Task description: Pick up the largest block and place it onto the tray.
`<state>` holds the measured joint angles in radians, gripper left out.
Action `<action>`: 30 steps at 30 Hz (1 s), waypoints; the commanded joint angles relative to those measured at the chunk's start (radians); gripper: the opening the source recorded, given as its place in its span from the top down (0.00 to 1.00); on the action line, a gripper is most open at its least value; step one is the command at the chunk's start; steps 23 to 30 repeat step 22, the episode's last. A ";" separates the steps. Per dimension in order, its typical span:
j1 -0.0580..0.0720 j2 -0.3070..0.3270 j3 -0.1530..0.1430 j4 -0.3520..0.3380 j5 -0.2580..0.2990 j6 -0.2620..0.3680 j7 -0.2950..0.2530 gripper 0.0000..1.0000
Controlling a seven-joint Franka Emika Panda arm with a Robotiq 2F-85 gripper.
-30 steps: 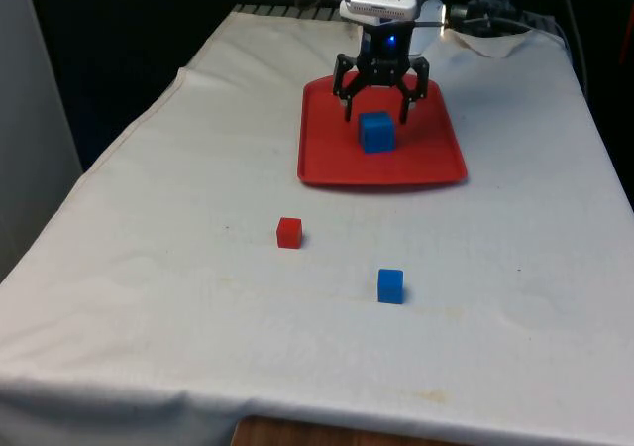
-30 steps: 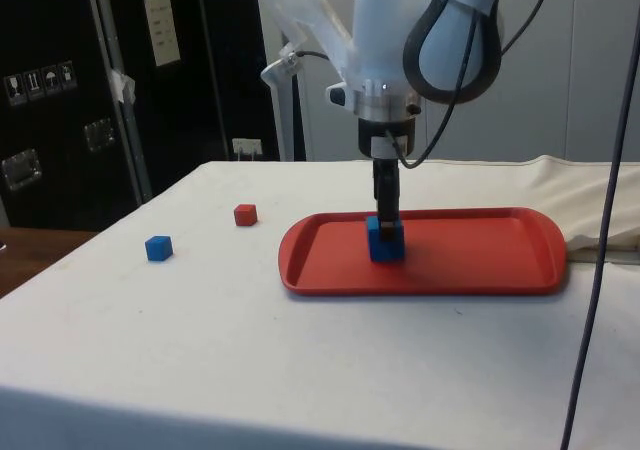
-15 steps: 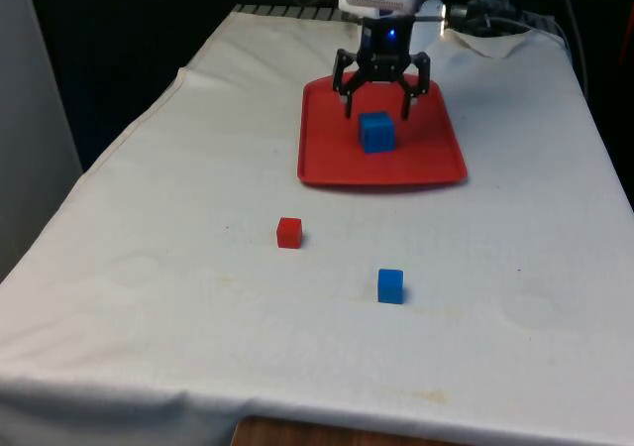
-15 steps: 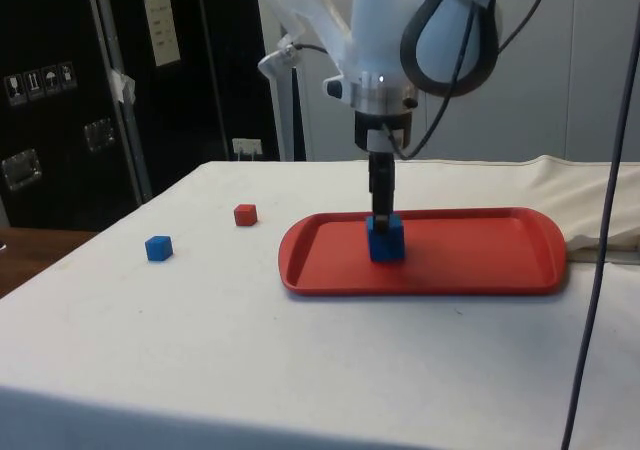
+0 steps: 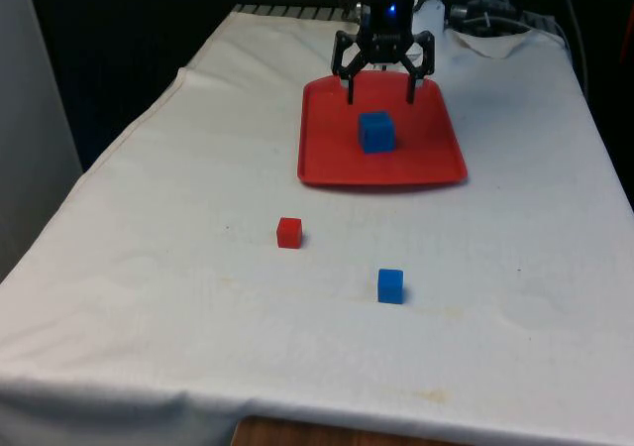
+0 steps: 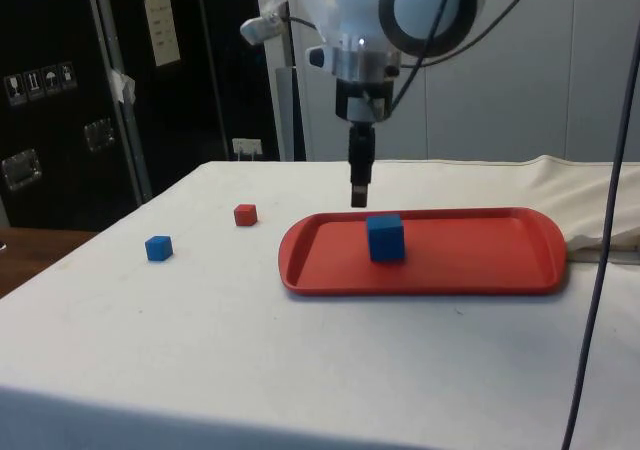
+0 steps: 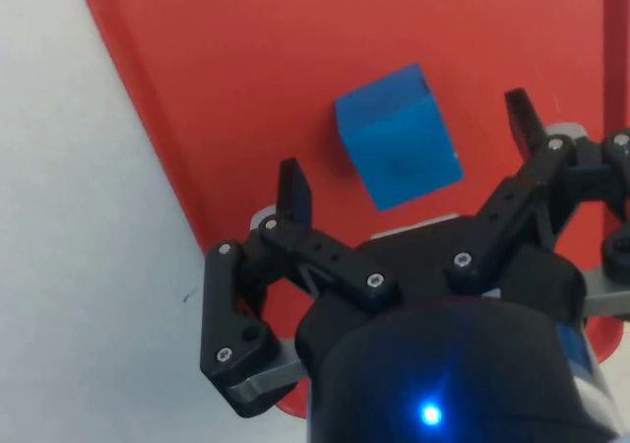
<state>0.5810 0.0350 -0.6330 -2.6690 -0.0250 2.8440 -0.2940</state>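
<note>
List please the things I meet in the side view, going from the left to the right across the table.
Small blue block → small red block → red tray, which carries the large blue block, with the open tool hanging just above that block.

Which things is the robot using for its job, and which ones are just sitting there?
For the job:
big blue block
red tray
tool, open above the block

Just sitting there:
small red block
small blue block
</note>
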 commanded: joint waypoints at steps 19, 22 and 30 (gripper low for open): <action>0.001 -0.001 0.002 0.172 0.007 -0.159 0.015 0.00; 0.000 -0.001 0.001 0.180 0.003 -0.162 0.014 0.00; 0.000 -0.001 0.001 0.180 0.003 -0.162 0.014 0.00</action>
